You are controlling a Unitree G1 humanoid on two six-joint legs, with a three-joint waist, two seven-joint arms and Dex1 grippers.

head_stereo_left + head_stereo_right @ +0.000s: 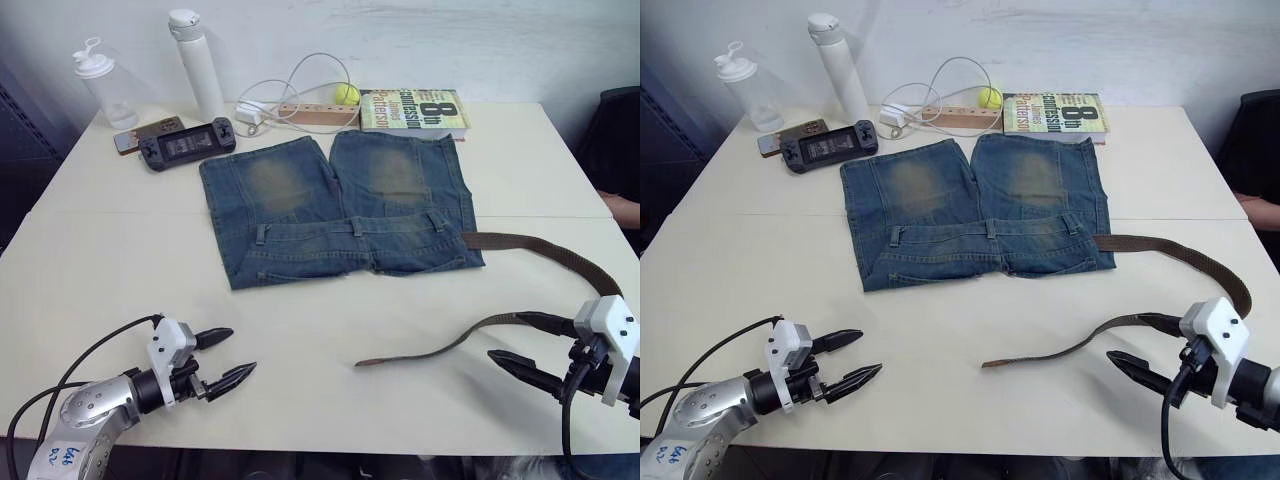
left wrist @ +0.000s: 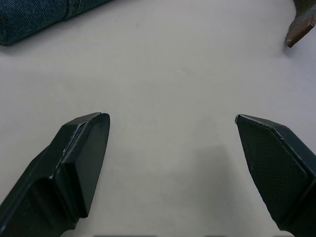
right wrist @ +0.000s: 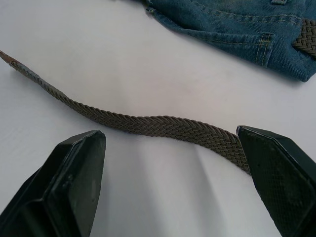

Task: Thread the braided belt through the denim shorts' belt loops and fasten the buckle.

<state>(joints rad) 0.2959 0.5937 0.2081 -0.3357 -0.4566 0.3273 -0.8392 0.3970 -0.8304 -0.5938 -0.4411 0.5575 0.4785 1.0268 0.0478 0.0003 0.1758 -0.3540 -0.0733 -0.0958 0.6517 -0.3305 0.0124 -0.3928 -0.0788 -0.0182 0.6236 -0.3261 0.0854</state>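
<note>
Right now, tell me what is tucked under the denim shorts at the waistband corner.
One end of the braided belt runs in at the right waistband corner of the denim shorts. How far it reaches, and its buckle, are hidden by denim.

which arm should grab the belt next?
Right. The right gripper is open right at the braided belt, which runs between its fingers in the wrist view. The left gripper is open over bare table, farther away.

Braided belt (image 3: 163, 126) between spread end effector (image 3: 173, 173) fingers
</note>
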